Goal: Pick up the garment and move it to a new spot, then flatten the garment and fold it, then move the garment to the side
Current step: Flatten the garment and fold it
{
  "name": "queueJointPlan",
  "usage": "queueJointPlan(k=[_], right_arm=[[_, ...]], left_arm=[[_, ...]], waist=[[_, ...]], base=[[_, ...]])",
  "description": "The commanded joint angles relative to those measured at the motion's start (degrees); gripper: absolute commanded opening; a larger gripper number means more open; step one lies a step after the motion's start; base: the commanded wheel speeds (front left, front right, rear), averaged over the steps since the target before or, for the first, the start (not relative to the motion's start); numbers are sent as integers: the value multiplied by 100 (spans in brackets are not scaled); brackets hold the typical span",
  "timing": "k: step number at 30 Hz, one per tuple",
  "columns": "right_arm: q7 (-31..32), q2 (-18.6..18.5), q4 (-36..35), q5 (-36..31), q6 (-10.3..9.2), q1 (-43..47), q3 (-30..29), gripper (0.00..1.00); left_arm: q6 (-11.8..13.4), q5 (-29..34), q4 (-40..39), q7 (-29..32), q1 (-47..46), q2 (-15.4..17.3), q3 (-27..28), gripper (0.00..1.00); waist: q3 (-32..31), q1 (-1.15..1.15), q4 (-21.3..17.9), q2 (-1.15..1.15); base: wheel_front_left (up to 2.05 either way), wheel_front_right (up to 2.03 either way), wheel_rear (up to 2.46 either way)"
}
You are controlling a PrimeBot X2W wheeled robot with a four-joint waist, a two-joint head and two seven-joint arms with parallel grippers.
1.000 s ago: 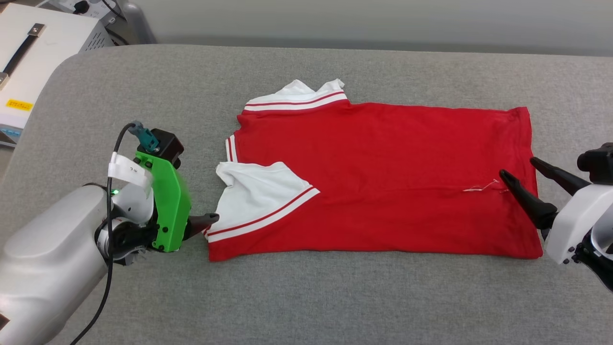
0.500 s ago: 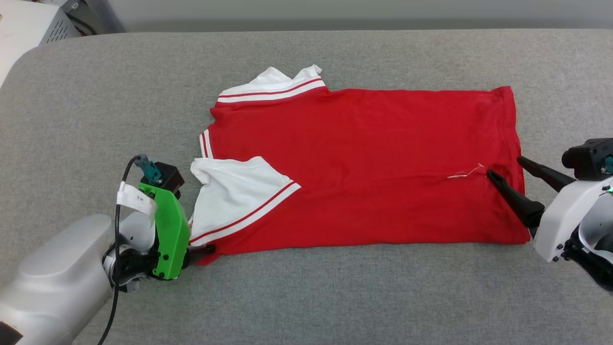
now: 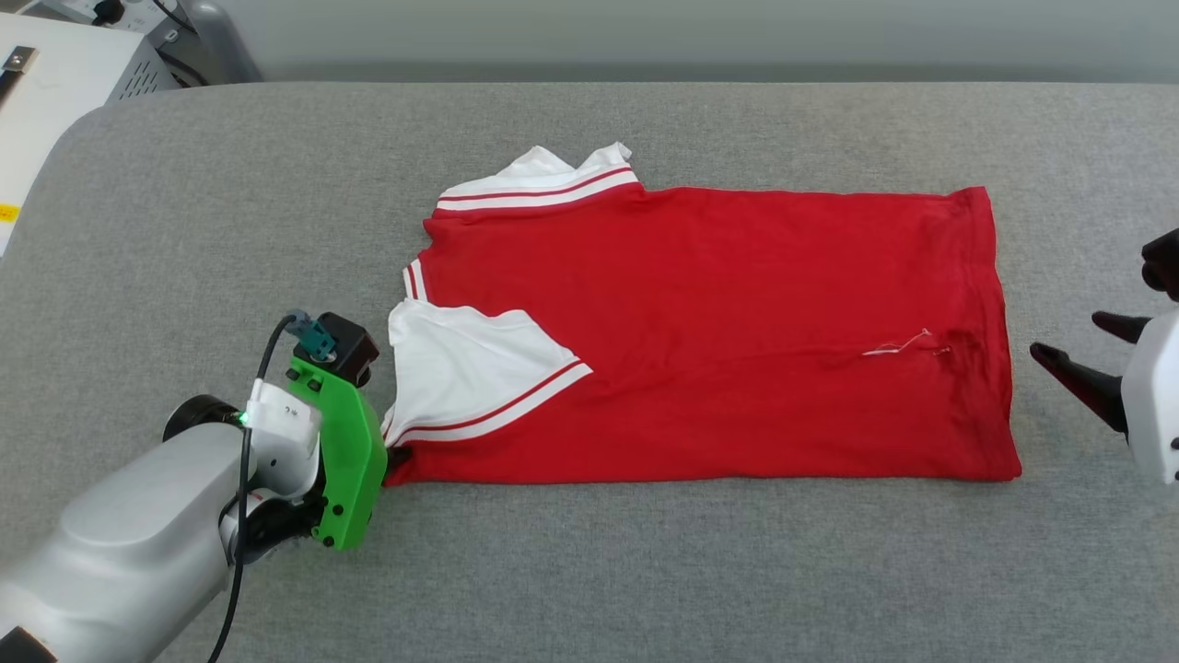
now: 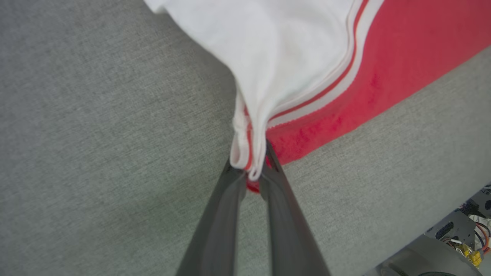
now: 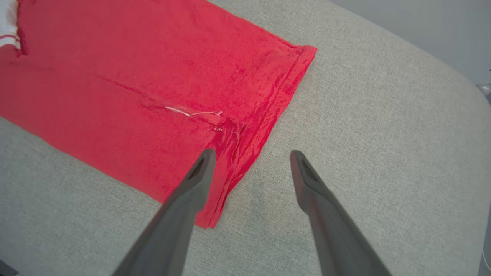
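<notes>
1. Head view, lower left: the left gripper's (image 3: 396,458) fingertips are hidden behind its green mount (image 3: 350,460) and the near corner of the garment (image 3: 718,322). We see only a dark stub.
2. Head view, right edge: the right gripper (image 3: 1070,335) is cut off, and its pale body runs out of frame.
3. Head view, upper centre: the far sleeve (image 3: 553,175) lies mostly behind the red body. We see a white tip and striped trim.
4. Head view, upper left: a white box (image 3: 46,101) is cut by the corner. Its yellow label (image 3: 7,212) is too small to read.
5. Left wrist view: the cloth is blurred and runs off the top edge. The wiring (image 4: 470,245) at lower right is too small to make out.
6. Right wrist view: the garment runs off the left and top edges.
</notes>
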Motion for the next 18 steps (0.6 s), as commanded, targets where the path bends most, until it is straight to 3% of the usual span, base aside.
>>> queueJointPlan(k=[1,5,8,18], right_arm=[[210,3,-8,62,-5,54,16,100],[625,156,154,39,-5,206,65,100],[714,485,556,-47,-5,355,126,100],[375,1116,1670,-257,-5,499,396,100]], left_arm=[[-11,62,-37,-51,-77,34,-17,0],[-11,139,-100,-113,-118,23,-81,0],[-11,211,-110,-182,-144,-8,-131,0],[-11,338,-60,-292,-215,-97,-230,0]], waist=[[-18,0,35,0],[-11,0,97,0],[29,0,151,0],[179,0,271,0]], base=[[0,0,0],[0,0,0],[0,0,0],[0,0,0]])
